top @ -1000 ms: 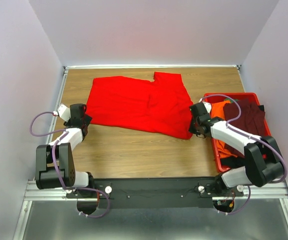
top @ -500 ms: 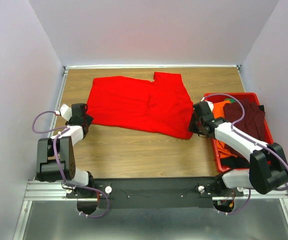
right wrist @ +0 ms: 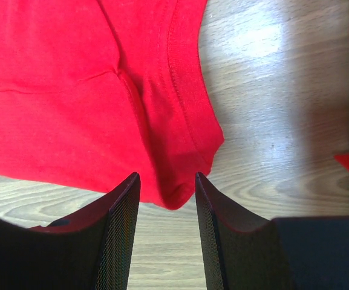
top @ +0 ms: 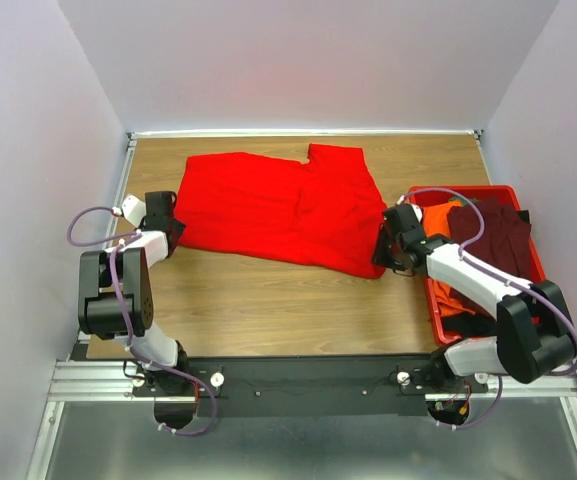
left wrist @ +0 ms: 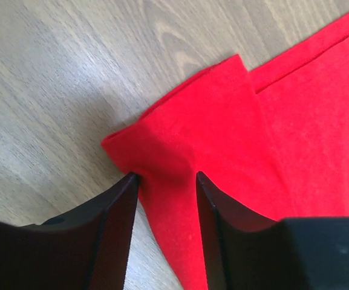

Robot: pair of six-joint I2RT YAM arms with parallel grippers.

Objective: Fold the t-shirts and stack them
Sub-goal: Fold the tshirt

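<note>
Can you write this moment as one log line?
left gripper: open around red t-shirt corner | right gripper: open around opposite corner

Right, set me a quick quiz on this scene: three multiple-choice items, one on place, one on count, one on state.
1. Where do the orange shirt and maroon shirt lie? A in the red bin; B at the left of the table; C on the red t-shirt.
2. How many shirts lie spread on the table? A three; B one; C none.
3. How does the right gripper stand? A shut on the bin's rim; B shut, empty; C jaws apart, astride the t-shirt's corner.
Key: 1 A, both sit within its walls; 2 B, only the red one; 3 C, cloth shows in the gap.
</note>
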